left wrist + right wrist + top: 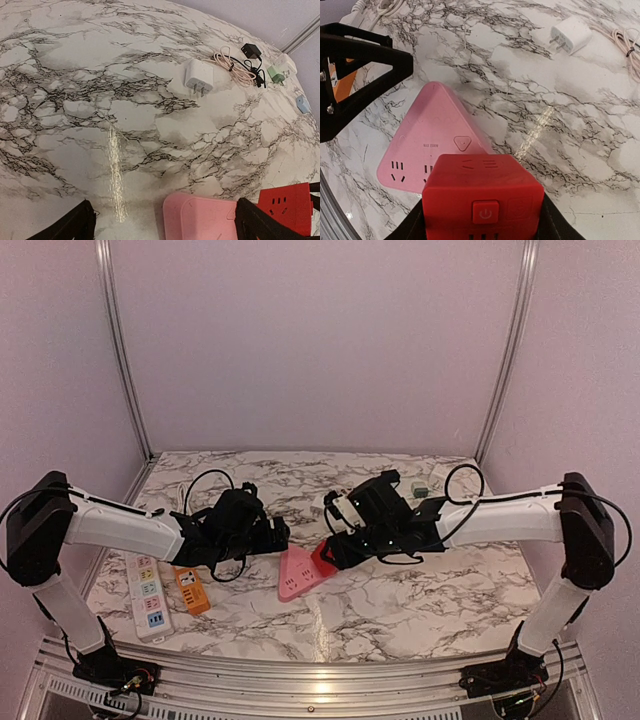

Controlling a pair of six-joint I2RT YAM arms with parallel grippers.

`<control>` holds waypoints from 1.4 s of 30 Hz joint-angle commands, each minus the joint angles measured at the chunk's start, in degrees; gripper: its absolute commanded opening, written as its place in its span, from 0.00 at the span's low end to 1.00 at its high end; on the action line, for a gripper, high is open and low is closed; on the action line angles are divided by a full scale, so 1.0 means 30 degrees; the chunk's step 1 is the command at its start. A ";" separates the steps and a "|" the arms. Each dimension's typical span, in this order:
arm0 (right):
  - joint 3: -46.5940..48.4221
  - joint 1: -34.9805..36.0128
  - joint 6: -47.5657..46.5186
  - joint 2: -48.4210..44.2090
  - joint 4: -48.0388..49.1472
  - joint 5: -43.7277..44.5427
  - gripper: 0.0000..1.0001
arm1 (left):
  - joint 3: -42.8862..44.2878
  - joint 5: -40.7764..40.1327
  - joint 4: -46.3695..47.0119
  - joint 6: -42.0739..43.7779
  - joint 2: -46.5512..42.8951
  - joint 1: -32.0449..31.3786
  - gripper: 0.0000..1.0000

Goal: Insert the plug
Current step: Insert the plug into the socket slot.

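At the centre of the overhead view, the right hand (pixel 332 550) is clamped on a red cube plug (pixel 482 197), its dark fingers pressed to the cube's two sides at the bottom of the wrist view. The cube's power button faces the camera. It sits at the lower right edge of a pink triangular socket block (pixel 427 132), which lies flat on the marble-patterned bench (pixel 400 600). Whether the cube touches the block cannot be told.

Just left of the block in the overhead view, the left hand (pixel 283 535) is spread wide and grips nothing. Its black fingers (pixel 70 227) frame the bottom corners of its own wrist view, with the pink block and the red cube low between and beside them.

A white charger (pixel 199 77) lies prongs-out at upper right of that view, next to a coiled pink cable (pixel 235 67). A black adapter (pixel 250 50), a green adapter (pixel 275 74) and a blue adapter (pixel 303 104) sit farther toward the right edge.

At lower left of the overhead view, a white power strip (pixel 148 598) and a shorter orange power strip (pixel 191 591) lie side by side, well apart from the pink block.
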 commanded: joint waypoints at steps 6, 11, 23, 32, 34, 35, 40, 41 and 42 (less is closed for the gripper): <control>0.1042 0.0169 -0.0148 0.0674 -0.0697 0.0884 0.08 | -0.0191 -0.0324 0.0132 -0.0021 0.0020 0.0047 0.99; 0.1357 0.0241 -0.0278 0.1045 -0.1321 0.1250 0.08 | -0.0228 -0.0265 0.0174 -0.0065 0.0127 0.0050 0.99; 0.2526 0.1106 -0.1036 0.2479 -0.3263 0.3090 0.07 | -0.0506 -0.0264 0.0322 -0.0105 0.0177 0.0043 0.99; 0.2668 0.1323 -0.1457 0.3399 -0.3717 0.3146 0.07 | -0.0631 -0.0282 0.0427 -0.0121 0.0184 0.0045 0.99; 0.2681 0.1330 -0.1597 0.3593 -0.3801 0.3083 0.06 | -0.0653 -0.0265 0.0448 -0.0085 0.0198 0.0047 0.99; 0.2701 0.1319 -0.1665 0.3682 -0.3850 0.3055 0.06 | -0.0639 -0.0264 0.0435 -0.0096 0.0194 0.0052 0.99; 0.2951 0.1315 -0.2163 0.4176 -0.4292 0.2701 0.05 | -0.0640 -0.0264 0.0480 -0.0076 0.0211 0.0033 0.99; 0.2991 0.1317 -0.2308 0.4267 -0.4402 0.2597 0.05 | -0.0634 -0.0275 0.0464 -0.0080 0.0206 0.0051 0.99; 0.3069 0.1321 -0.2435 0.4355 -0.4511 0.2522 0.05 | -0.0644 -0.0272 0.0470 -0.0088 0.0239 0.0042 0.99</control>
